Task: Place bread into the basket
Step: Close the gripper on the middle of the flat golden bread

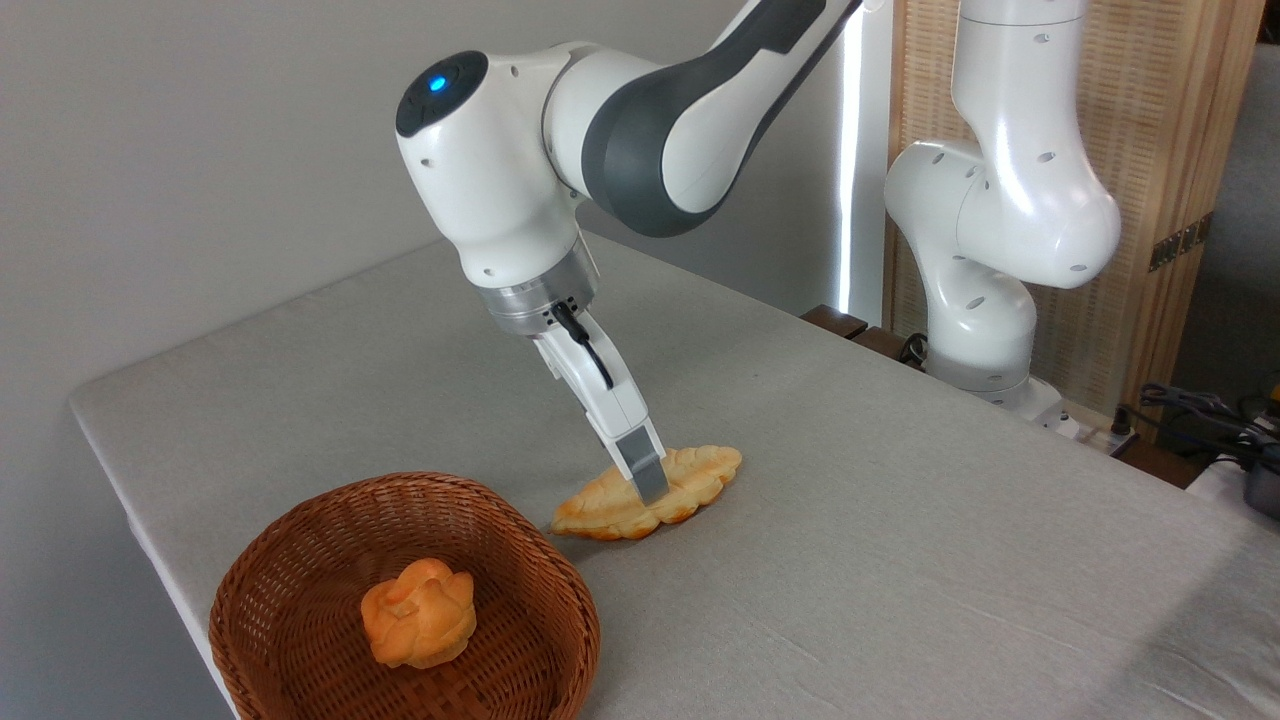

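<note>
The bread (700, 472), a long flat golden loaf with lobed edges, lies on the grey table just right of the basket (262, 560). My gripper (649, 484) comes down at a slant onto the middle of the loaf. It is seen edge-on, so only the near finger (640, 458) shows, its tip in front of the bread's near side. The far finger is hidden, and I cannot tell whether the jaws are closed on the loaf. The round brown wicker basket sits at the front left corner of the table.
A small round orange knotted bun (420, 612) rests inside the basket. The arm's white base (985, 335) stands at the table's back right, with cables (1205, 412) beyond it. The table's left edge (130, 500) runs close to the basket.
</note>
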Action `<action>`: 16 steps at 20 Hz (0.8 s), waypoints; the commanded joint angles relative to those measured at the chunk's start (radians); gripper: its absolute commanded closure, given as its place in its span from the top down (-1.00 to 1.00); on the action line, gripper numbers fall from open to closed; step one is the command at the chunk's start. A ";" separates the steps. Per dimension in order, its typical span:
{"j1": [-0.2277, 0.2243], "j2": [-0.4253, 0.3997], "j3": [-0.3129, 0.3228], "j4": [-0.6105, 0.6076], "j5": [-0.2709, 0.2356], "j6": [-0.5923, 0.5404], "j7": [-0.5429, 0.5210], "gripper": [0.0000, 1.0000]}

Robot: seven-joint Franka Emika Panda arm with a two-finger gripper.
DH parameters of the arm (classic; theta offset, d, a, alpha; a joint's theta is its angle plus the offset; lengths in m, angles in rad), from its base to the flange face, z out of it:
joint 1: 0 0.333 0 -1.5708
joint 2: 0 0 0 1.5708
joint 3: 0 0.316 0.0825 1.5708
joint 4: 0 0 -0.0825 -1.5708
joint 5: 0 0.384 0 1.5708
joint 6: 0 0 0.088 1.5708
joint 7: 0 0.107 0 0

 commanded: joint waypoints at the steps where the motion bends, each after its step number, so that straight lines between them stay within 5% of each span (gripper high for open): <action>1: -0.002 0.002 0.010 -0.018 0.010 0.020 0.024 1.00; 16: 0.004 0.010 0.020 0.015 0.024 0.030 0.024 1.00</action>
